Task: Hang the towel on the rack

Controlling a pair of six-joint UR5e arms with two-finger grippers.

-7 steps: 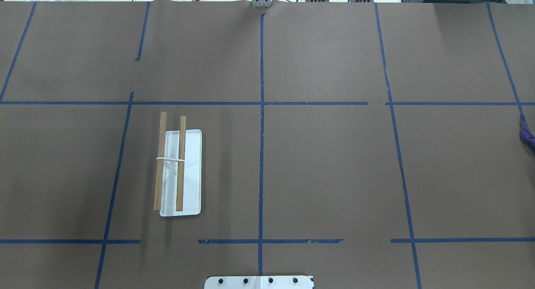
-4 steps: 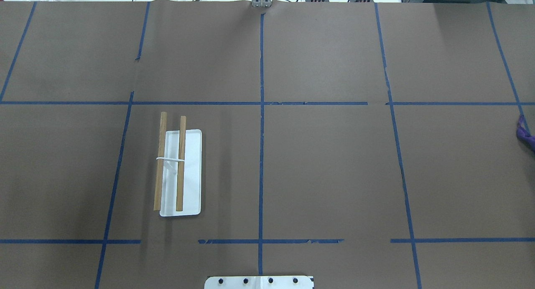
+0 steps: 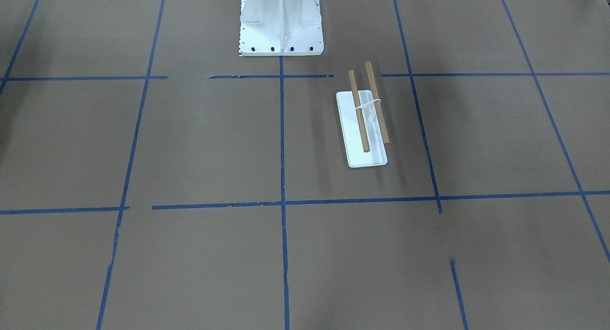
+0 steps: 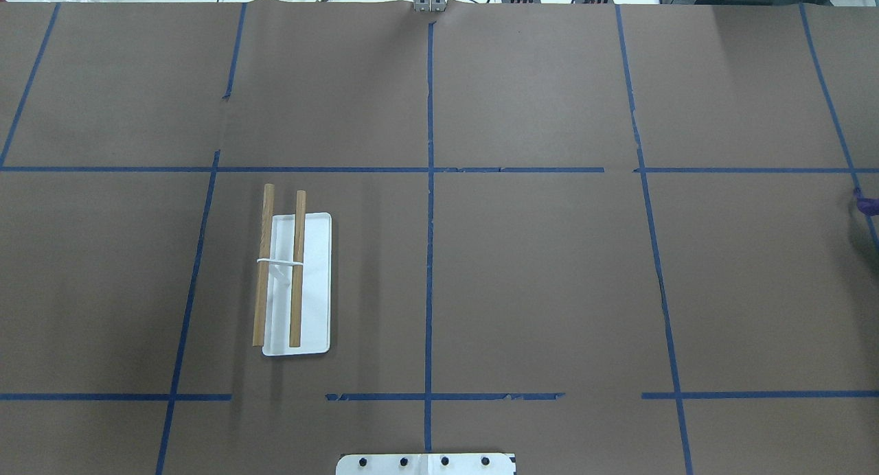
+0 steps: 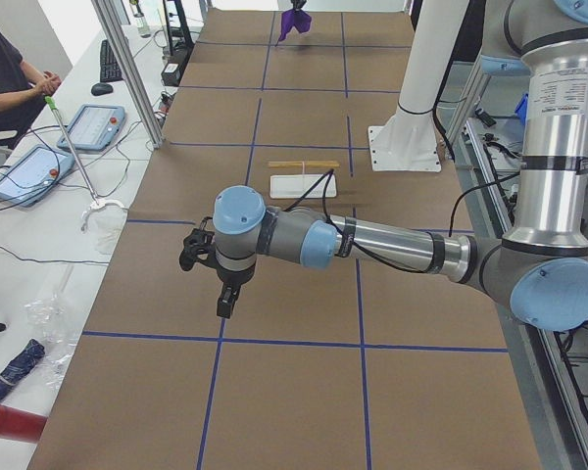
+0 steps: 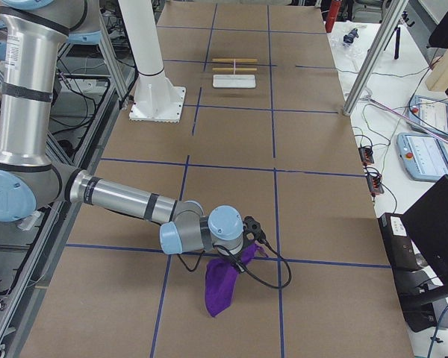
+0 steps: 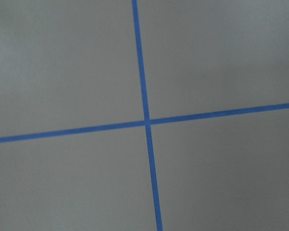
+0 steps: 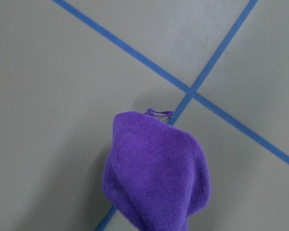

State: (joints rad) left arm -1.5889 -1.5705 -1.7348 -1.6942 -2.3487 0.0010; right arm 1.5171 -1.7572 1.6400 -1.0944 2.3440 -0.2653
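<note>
The rack (image 4: 295, 283) stands on the robot's left half of the table, a white base with two tan dowels; it also shows in the front view (image 3: 364, 125). The purple towel (image 6: 224, 287) hangs in a bunch below my right gripper (image 6: 250, 246), off the table at the far right end. It fills the lower middle of the right wrist view (image 8: 156, 173); only a sliver (image 4: 866, 204) shows overhead. No fingers show there, but the right gripper is nearly closed on the towel. My left gripper (image 5: 224, 305) hovers over bare table at the left end; I cannot tell its state.
The white bolted pedestal (image 3: 281, 20) stands at the robot's edge of the table, near the rack. Blue tape lines cross the brown table (image 4: 549, 276). An operator (image 5: 10, 78), tablets and an aluminium post (image 5: 132, 69) are beside the table's far side.
In the overhead view the purple towel at the right edge has shrunk to a smaller sliver, moving further out of view. The rack has not moved.
</note>
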